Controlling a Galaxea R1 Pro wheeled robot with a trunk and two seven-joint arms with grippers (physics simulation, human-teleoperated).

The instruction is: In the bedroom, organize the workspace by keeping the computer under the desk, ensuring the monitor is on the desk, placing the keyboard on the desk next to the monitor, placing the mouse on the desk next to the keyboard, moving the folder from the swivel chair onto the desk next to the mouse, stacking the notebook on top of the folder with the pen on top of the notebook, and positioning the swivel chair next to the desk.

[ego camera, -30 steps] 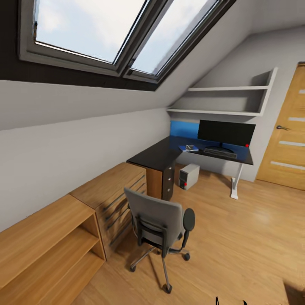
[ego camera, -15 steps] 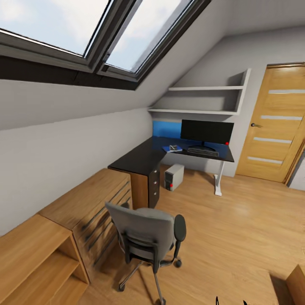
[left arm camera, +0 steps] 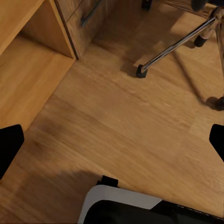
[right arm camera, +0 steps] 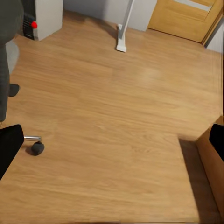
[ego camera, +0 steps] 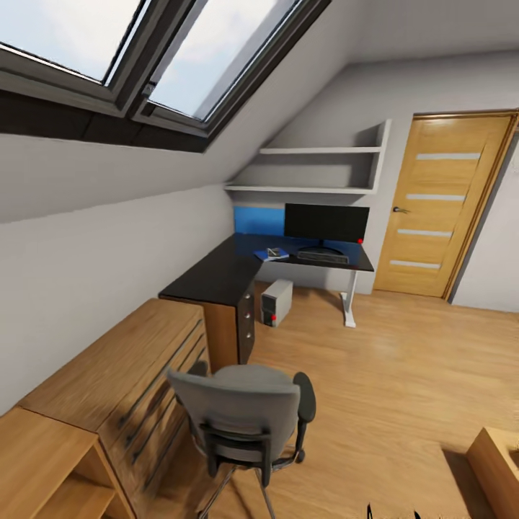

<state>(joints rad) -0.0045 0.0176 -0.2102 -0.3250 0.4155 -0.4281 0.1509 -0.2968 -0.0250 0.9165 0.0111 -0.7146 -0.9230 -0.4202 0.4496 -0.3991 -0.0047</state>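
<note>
The grey swivel chair [ego camera: 241,418] stands close in front of me, its back towards me and well short of the black desk [ego camera: 216,277]. On the desk's far wing are the monitor [ego camera: 326,223], the keyboard [ego camera: 321,256] before it, and the blue folder [ego camera: 272,254] with the dark notebook [ego camera: 274,251] on it. The mouse and pen are too small to make out. The computer [ego camera: 277,303] sits on the floor under the desk. My left gripper [left arm camera: 112,144] and right gripper [right arm camera: 112,142] hang open over bare floor, holding nothing.
A light wooden dresser [ego camera: 122,375] and open shelf unit line the left wall under the skylights. An oak door [ego camera: 432,205] is shut at the back right. A wooden box edge [ego camera: 497,454] sits at my right. The chair's castor [right arm camera: 37,148] is near the right gripper.
The whole picture has slid left, so the camera has turned right: the door is now fully in view and the chair sits lower in frame. Nothing in the room has moved.
</note>
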